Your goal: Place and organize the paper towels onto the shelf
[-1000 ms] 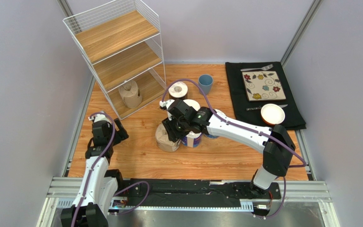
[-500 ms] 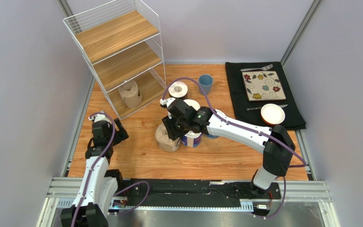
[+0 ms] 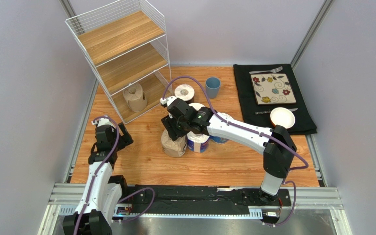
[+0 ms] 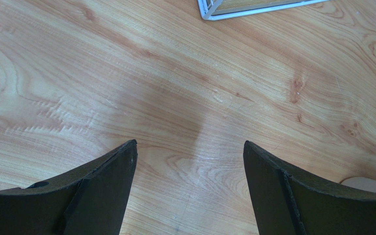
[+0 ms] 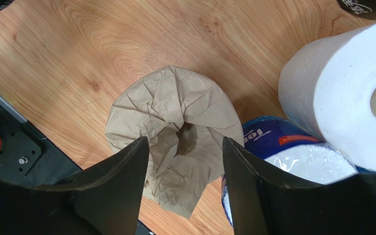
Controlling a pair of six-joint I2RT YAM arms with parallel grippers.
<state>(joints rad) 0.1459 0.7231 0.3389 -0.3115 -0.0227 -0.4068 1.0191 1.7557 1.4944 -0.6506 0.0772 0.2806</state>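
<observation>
A crumpled brown paper towel roll (image 5: 175,112) stands upright on the wooden floor, right under my right gripper (image 5: 185,142). Its jaws are open and hover over the roll's top without clamping it. In the top view that gripper (image 3: 172,128) sits just above the brown roll (image 3: 174,145). To the right stand a blue-wrapped roll (image 5: 273,142) and a plain white roll (image 5: 337,98). A dark-wrapped roll (image 3: 184,92) stands farther back. Another brown roll (image 3: 136,97) sits on the bottom tier of the shelf (image 3: 121,34). My left gripper (image 4: 190,144) is open over bare floor.
A blue cup (image 3: 213,87) stands behind the rolls. At the far right, a black mat (image 3: 246,105) holds a patterned plate (image 3: 272,88), a white bowl (image 3: 282,117) and cutlery. The shelf's foot (image 4: 214,12) lies ahead of my left gripper. Grey walls close in both sides.
My right gripper has shifted slightly left and back over the brown roll, and its jaws have spread wider. The roll and the left arm have not moved.
</observation>
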